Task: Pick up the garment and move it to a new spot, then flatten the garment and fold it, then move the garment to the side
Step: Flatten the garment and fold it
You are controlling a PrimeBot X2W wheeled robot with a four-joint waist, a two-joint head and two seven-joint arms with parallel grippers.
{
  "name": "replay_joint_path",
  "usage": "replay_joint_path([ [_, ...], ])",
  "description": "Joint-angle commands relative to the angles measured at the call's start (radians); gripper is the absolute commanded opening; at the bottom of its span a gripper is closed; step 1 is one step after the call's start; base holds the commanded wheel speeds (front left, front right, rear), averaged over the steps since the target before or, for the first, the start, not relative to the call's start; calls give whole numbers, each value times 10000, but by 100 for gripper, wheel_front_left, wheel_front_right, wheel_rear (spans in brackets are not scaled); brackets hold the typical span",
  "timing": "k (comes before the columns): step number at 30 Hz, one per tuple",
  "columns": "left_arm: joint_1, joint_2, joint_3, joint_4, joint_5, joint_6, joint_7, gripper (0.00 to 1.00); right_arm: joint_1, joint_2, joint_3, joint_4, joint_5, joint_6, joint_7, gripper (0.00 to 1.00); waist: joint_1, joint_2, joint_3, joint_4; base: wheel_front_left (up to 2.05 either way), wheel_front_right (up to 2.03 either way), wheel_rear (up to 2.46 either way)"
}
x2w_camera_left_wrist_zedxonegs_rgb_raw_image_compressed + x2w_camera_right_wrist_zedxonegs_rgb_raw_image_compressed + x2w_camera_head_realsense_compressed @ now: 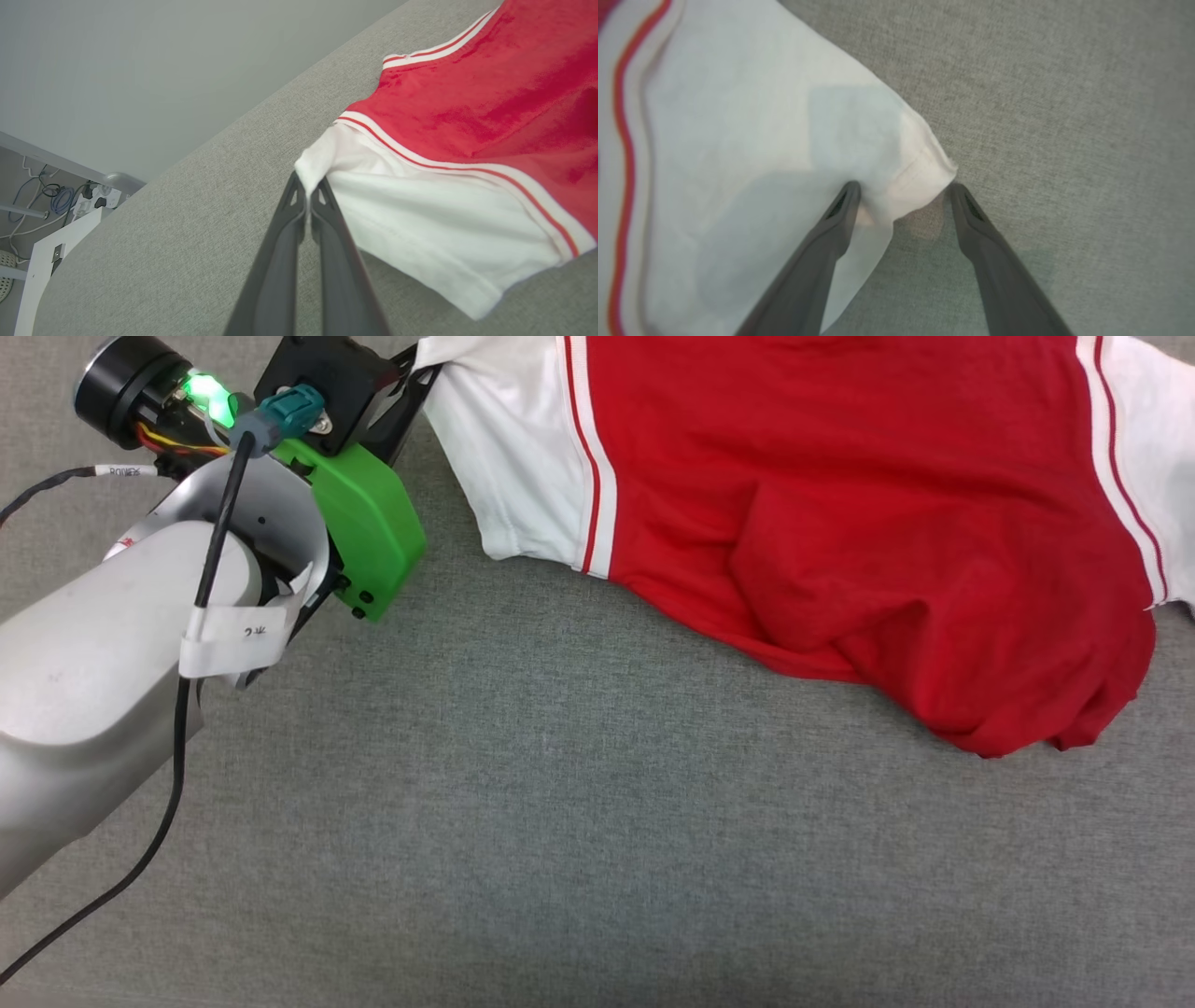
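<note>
Grey fabric surface (560, 821), garment (840, 504), cables (60, 198) beyond edge

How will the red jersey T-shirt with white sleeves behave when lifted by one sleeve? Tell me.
Probably floppy: the T-shirt lies in soft folds, bunched at one edge. Likely light: the left gripper holds a sleeve corner with a small pinch. It may drag on the grey woven surface.

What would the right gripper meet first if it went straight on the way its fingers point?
The right gripper, open, would probably meet the garment's white sleeve hem lying between its fingertips, then the grey surface; depth is unclear.
</note>
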Motion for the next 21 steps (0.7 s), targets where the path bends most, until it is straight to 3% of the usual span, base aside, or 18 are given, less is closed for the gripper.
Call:
replay_joint_path([
  [1,-110,74,40,-16,58,74,-84,0,363,320,397,284,136,10,115,100,-1,0,154,93,0,0,0],
  [5,-64,130,40,75,27,59,-147,0,579,400,666,596,455,10,-163,100,-1,0,132,20,0,0,0],
  [6,-48,138,40,109,9,47,-165,0,584,382,741,644,508,10,-254,27,-1,0,101,-6,0,0,0],
  [7,-32,147,38,139,-11,32,-174,0,549,373,762,663,544,10,-407,0,-1,0,70,-30,0,0,0],
  [13,167,179,8,489,-132,-26,-315,0,21,367,833,606,530,10,-2129,0,-1,0,-432,-254,0,0,0],
  [21,325,246,118,811,-143,8,-876,0,-348,-49,1042,175,325,10,-4871,0,-1,0,-1996,-555,0,0,0],
])
